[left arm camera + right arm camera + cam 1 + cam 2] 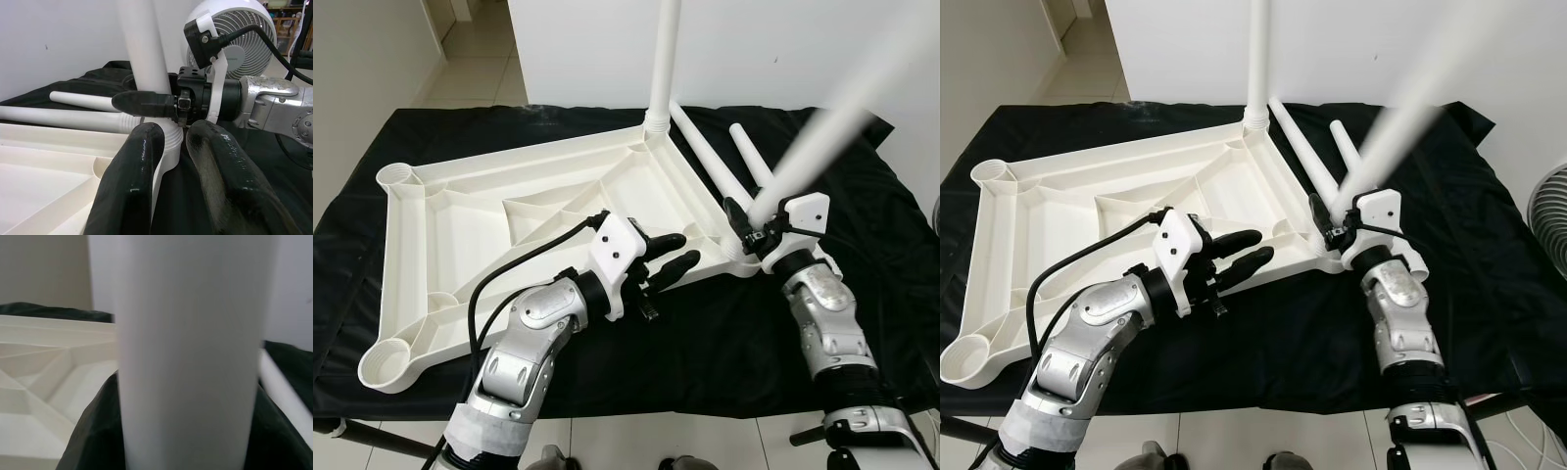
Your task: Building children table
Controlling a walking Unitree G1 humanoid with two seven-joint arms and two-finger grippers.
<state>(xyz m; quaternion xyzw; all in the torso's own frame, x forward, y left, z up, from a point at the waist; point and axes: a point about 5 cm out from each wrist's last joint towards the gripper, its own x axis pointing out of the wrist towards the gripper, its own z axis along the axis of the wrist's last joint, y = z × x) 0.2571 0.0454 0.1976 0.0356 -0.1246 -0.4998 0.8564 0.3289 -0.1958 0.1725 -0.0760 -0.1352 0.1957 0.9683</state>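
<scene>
A white plastic tabletop (pixel 470 211) lies upside down on a black cloth. One white leg (pixel 663 59) stands upright in its far corner socket. My right gripper (pixel 749 230) is shut on another leg (pixel 832 122), holding it tilted with its ribbed end at the near right corner socket (pixel 168 139). My left gripper (pixel 677 255) is open just left of that corner. Its fingers (pixel 132 181) straddle the tabletop's rim, and dark cloth shows between the rim and one finger. Two loose legs (pixel 710 157) lie on the cloth beyond the corner.
The cloth-covered table (pixel 705 343) ends close in front of me, with tiled floor below. A white wall rises behind it. A white fan (pixel 1552 211) stands at the right. Two open sockets (pixel 386 364) sit at the tabletop's left corners.
</scene>
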